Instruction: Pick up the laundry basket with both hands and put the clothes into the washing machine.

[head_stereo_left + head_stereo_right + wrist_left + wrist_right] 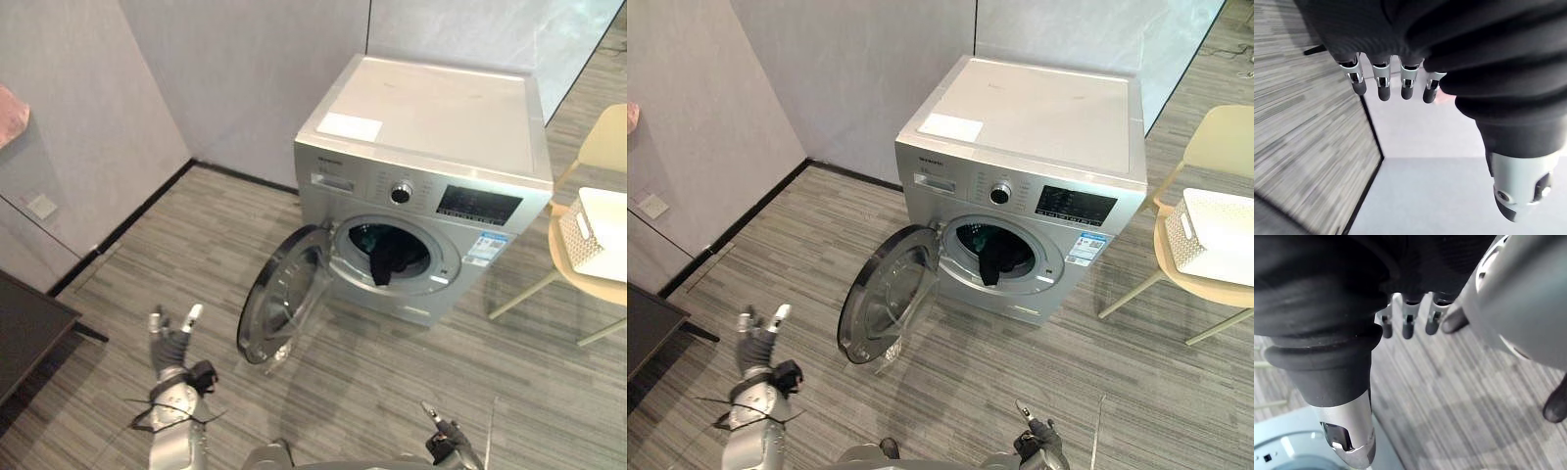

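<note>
Ahead, silver washing machine (431,117) by the wall, door (279,299) swung wide open, dark clothes (384,262) hanging over the rim of the drum. White laundry basket (600,230) on a beige chair (609,147) at far right, well apart from both hands. Left hand (168,348) raised at lower left, fingers straight and slightly spread, empty. Right hand (443,443) low at the bottom edge, fingers loose and straight, likewise empty.
</note>
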`<state>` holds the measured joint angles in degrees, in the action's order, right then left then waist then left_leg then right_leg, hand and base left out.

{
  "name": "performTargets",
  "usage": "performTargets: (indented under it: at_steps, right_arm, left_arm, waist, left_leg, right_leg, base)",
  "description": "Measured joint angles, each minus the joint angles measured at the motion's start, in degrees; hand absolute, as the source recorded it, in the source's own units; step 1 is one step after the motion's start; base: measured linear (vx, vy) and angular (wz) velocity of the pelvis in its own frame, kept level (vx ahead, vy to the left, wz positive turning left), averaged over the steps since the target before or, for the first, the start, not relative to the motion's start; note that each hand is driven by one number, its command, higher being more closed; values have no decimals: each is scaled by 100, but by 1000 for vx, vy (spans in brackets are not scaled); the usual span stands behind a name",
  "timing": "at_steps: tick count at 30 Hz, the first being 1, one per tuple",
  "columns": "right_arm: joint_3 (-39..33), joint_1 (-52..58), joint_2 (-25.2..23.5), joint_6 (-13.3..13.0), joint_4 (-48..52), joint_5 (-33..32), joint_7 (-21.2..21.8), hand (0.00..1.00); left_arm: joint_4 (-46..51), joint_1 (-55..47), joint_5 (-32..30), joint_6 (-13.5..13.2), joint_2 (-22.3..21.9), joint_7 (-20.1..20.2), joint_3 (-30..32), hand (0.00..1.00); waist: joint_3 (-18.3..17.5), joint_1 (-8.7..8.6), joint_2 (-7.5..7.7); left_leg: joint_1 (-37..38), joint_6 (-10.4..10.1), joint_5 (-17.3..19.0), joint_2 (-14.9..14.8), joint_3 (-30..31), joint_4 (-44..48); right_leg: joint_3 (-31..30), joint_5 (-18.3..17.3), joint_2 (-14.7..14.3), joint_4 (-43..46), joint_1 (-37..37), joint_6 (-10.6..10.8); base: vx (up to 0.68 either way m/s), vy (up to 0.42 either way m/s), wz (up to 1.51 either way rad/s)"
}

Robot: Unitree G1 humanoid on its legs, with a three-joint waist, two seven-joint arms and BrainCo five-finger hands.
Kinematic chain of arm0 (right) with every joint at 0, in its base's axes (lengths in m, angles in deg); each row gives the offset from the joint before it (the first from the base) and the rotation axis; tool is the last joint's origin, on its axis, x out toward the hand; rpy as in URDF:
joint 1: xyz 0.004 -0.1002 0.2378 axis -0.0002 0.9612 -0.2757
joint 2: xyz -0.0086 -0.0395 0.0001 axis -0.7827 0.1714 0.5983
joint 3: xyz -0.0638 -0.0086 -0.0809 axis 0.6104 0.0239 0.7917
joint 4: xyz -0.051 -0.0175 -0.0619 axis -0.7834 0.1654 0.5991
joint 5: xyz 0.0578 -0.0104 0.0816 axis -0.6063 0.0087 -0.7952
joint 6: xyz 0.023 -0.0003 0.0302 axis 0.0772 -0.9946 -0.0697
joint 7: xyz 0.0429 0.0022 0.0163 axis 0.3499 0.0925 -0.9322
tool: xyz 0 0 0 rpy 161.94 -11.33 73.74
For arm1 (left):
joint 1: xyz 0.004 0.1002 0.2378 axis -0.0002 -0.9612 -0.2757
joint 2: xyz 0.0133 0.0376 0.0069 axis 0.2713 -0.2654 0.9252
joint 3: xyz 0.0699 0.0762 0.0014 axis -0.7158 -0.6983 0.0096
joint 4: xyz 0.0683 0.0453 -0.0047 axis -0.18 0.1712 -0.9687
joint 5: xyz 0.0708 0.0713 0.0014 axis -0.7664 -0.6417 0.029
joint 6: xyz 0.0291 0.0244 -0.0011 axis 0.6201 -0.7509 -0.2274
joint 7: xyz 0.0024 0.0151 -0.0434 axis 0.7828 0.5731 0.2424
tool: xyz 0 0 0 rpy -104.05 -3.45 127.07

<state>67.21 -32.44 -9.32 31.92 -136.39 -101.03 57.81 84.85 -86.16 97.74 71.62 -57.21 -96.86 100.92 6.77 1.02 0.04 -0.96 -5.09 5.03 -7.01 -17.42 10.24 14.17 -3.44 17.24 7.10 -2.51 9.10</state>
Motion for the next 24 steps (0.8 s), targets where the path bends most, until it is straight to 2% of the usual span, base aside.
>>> performTargets:
  at_steps: [2,3,6,7,9,11,12,16,19,23,24]
  right_arm:
    - [58,-24,0,0,5,9,74,0]
    - [55,-34,6,-2,4,12,81,0]
    - [53,-47,101,1,9,18,130,0]
    - [53,-46,125,4,8,20,166,0]
    - [53,-105,236,20,9,27,206,0]
    - [45,-187,355,38,8,28,213,0]
    - [25,-267,464,45,9,26,213,0]
    - [-93,-450,646,52,31,22,190,0]
    - [-87,-466,587,55,184,11,187,0]
    - [7,-471,497,38,626,0,186,0]
    - [78,-468,466,38,735,-11,184,0]
  left_arm:
    - [92,41,-8,-62,94,-97,191,0]
    - [89,98,-18,-64,165,-191,282,0]
    - [-28,408,-16,-69,268,-263,378,0]
    - [-146,525,-12,-78,322,-277,393,0]
    - [-791,1066,112,-76,703,-319,405,0]
    - [-1265,1564,408,-74,1028,-314,402,0]
    - [-1740,1992,722,-66,1331,-211,400,0]
    - [-2900,2788,1480,-5,2097,77,311,0]
    - [-3710,3355,1543,68,2520,281,256,0]
    - [-4485,3894,1816,214,2483,432,271,0]
    - [-4598,4009,1829,244,2340,431,332,0]
  waist:
    - [-33,3,56]
    - [-19,5,-9]
    - [2,0,-72]
    - [3,-2,-74]
    - [13,-33,-66]
    - [119,-36,4]
    - [292,-42,74]
    - [602,-126,247]
    - [805,-134,412]
    - [1027,-94,452]
    - [1039,-92,466]
  left_leg:
    - [-35,0,3,-17,-115,-32]
    - [-110,-3,6,-74,-215,-41]
    - [-323,-32,-17,-221,-365,-97]
    - [-408,-44,-26,-251,-385,-126]
    - [-717,-107,-104,-332,-410,-175]
    - [-959,-93,-289,-375,-408,-259]
    - [-1152,-94,-389,-412,-380,-283]
    - [-1530,-83,-512,-463,-278,-311]
    - [-1818,-83,-511,-527,-220,-179]
    - [-2179,-71,-496,-741,-290,23]
    - [-2296,-53,-460,-816,-335,124]
  right_leg:
    - [-153,76,-43,-102,101,90]
    - [-252,166,-132,-184,233,39]
    - [-448,408,-325,-458,498,27]
    - [-483,454,-362,-510,560,5]
    - [-525,595,-471,-628,891,-36]
    - [-569,755,-551,-744,1175,-99]
    - [-591,832,-608,-783,1354,-133]
    - [-499,970,-688,-885,1631,-230]
    - [-474,1057,-730,-940,1799,-233]
    - [-584,1525,-912,-1059,2112,-376]
    - [-667,1633,-956,-1062,2228,-345]
  base:
    - [-20,35,-41]
    - [-57,-14,-45]
    - [-69,-52,-45]
    - [-110,-74,-30]
    - [-109,-75,-17]
    - [-47,-75,-8]
    - [-82,-68,-3]
    - [-60,-38,9]
    - [-58,-35,5]
    - [-84,-8,-20]
    - [-78,14,-23]
